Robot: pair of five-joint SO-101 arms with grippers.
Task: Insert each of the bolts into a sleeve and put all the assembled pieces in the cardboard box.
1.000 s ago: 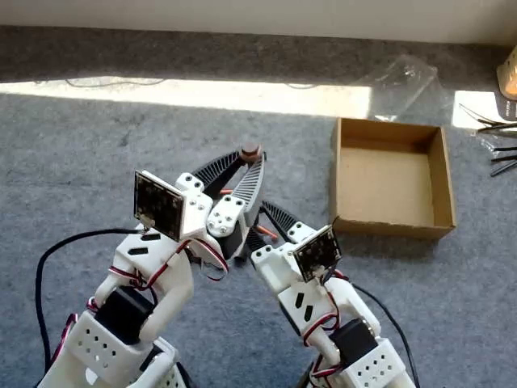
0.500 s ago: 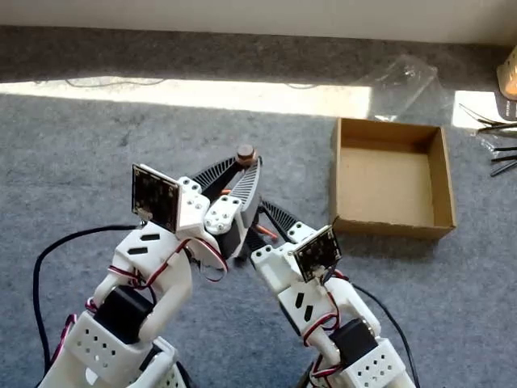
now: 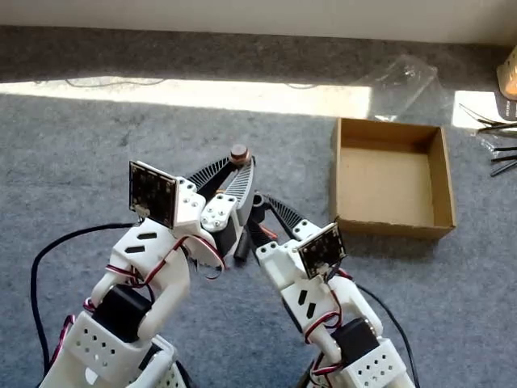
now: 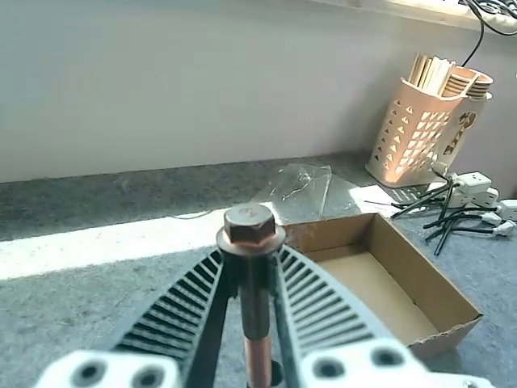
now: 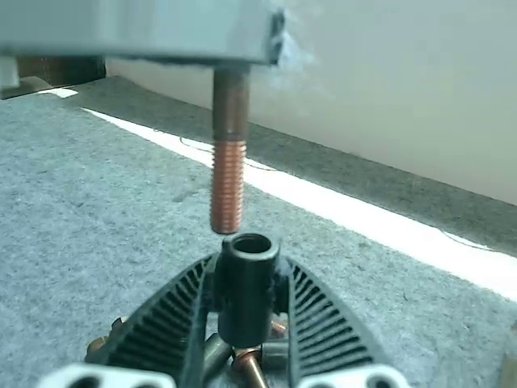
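- In the high view we see the left gripper (image 3: 237, 166) raised over the grey surface (image 3: 97, 145). Its fingers are clamped on a copper-coloured bolt (image 3: 239, 152), head uppermost.
- The left wrist view adds detail: a hexagonal flanged head sits above the fingertips, and the shaft runs down between them, pressed from both sides.
- The right gripper (image 3: 260, 212) sits just beside the left one, on the side nearer the cardboard box (image 3: 388, 227). Its fingers are closed round an upright black sleeve (image 3: 258, 200).
- The right wrist view gives us what the high view hides. The bolt's threaded tip hangs just above the sleeve's open mouth, not touching it and slightly off its centre.
- In that same view, loose bolts (image 5: 250, 364) lie on the surface beneath the sleeve.
- The box stands open, apart from both grippers.
- Past the box, the left wrist view shows a clear plastic bag (image 4: 299, 184), a slotted holder (image 4: 416, 137) and some cables (image 4: 452, 222).
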